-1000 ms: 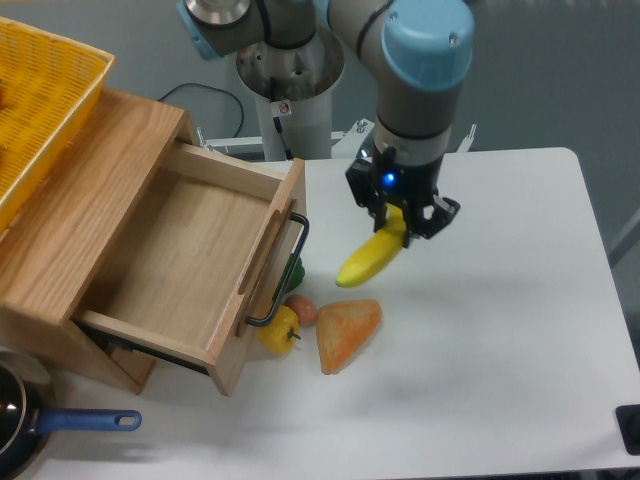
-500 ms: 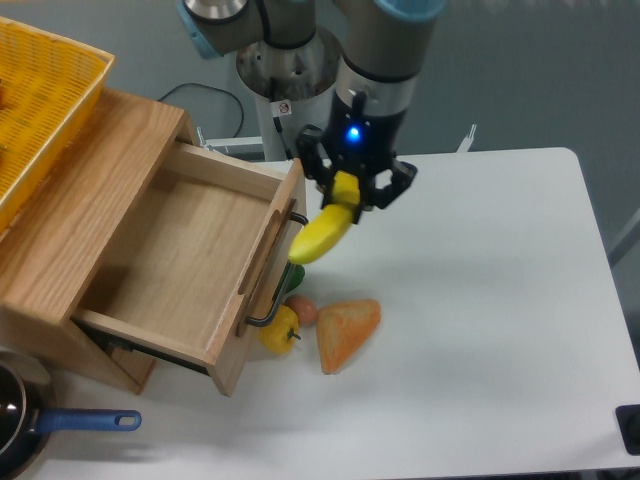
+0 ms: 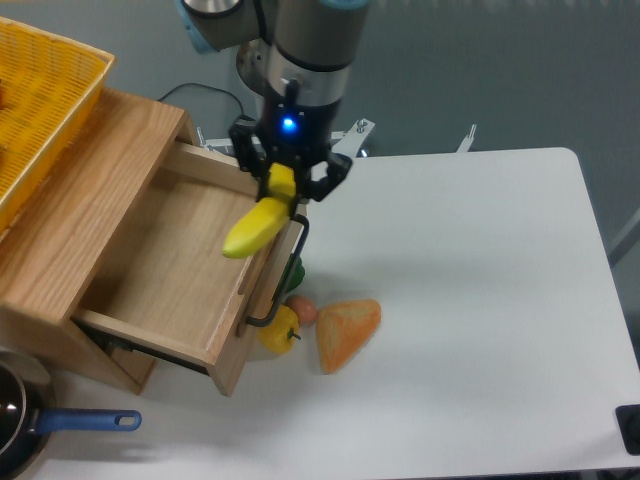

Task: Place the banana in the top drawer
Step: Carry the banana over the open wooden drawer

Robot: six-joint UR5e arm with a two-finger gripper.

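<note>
My gripper point(image 3: 285, 186) is shut on the upper end of the yellow banana point(image 3: 258, 225), which hangs tilted down to the left in the air. The banana's lower end is over the right side of the open top drawer point(image 3: 170, 255), just inside its front panel. The drawer is a light oak box pulled out toward the lower right, with a black bar handle point(image 3: 280, 280) on its front. Nothing lies inside the drawer where I can see it.
A small yellow bell pepper point(image 3: 279, 329), a small reddish piece point(image 3: 303, 310) and an orange wedge point(image 3: 347, 332) lie on the white table point(image 3: 480, 330) just right of the drawer front. A yellow wicker basket point(image 3: 40, 100) sits on the cabinet top. A blue-handled pan point(image 3: 40, 425) is at lower left.
The gripper has carried the banana leftward, from above the table through the drawer front's edge to over the open drawer. The objects on the table have not moved.
</note>
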